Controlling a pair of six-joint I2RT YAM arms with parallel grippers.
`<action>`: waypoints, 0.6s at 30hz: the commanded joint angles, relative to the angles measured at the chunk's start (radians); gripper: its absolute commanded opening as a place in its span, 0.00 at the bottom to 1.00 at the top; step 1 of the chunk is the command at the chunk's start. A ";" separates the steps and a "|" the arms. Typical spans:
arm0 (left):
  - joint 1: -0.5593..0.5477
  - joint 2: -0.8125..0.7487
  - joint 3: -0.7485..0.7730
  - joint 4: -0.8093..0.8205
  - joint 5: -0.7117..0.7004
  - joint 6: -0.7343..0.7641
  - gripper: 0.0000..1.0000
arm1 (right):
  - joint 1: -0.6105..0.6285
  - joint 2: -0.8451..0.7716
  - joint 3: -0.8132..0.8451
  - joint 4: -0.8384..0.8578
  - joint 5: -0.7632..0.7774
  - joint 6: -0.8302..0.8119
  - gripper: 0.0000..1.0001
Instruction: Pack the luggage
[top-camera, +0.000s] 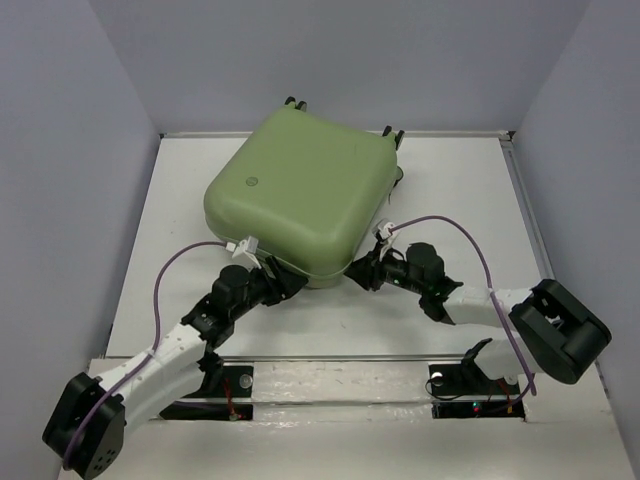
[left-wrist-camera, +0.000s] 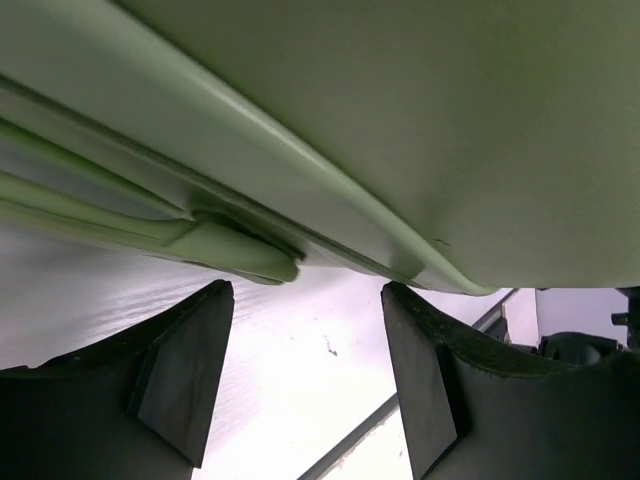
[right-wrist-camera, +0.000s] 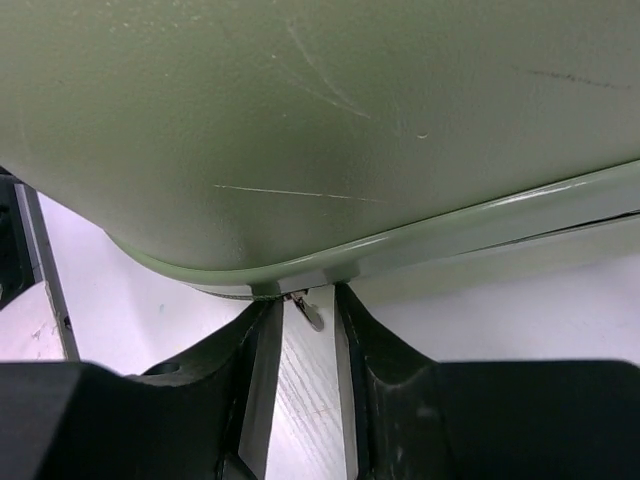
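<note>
The luggage (top-camera: 300, 190), a pale olive-green hard-shell suitcase, lies flat and closed on the white table (top-camera: 330, 330). My left gripper (top-camera: 277, 284) sits low at its near side, close to the right corner. In the left wrist view that gripper (left-wrist-camera: 307, 292) is open, nothing between its fingers, just under the shell's seam (left-wrist-camera: 400, 120) and a green moulded handle (left-wrist-camera: 230, 250). My right gripper (top-camera: 363, 272) is at the near-right corner. Its jaws (right-wrist-camera: 308, 302) stand narrowly apart under the rim (right-wrist-camera: 300, 120). A small metal zipper pull (right-wrist-camera: 313, 314) hangs between the tips, untouched.
Grey walls enclose the table on three sides. The suitcase's small black wheels (top-camera: 295, 101) point toward the back wall. A white rail (top-camera: 330, 380) carrying both arm bases runs along the near edge. Purple cables (top-camera: 470, 245) loop over each arm.
</note>
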 joint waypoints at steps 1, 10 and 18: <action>-0.059 0.023 0.069 0.082 -0.103 -0.010 0.71 | -0.001 0.014 0.005 0.179 0.010 -0.020 0.29; -0.089 0.078 0.154 0.107 -0.132 0.014 0.71 | -0.001 0.040 -0.015 0.265 -0.023 0.068 0.07; -0.091 0.154 0.264 0.150 -0.123 0.045 0.71 | 0.229 -0.080 -0.053 -0.001 0.209 0.111 0.07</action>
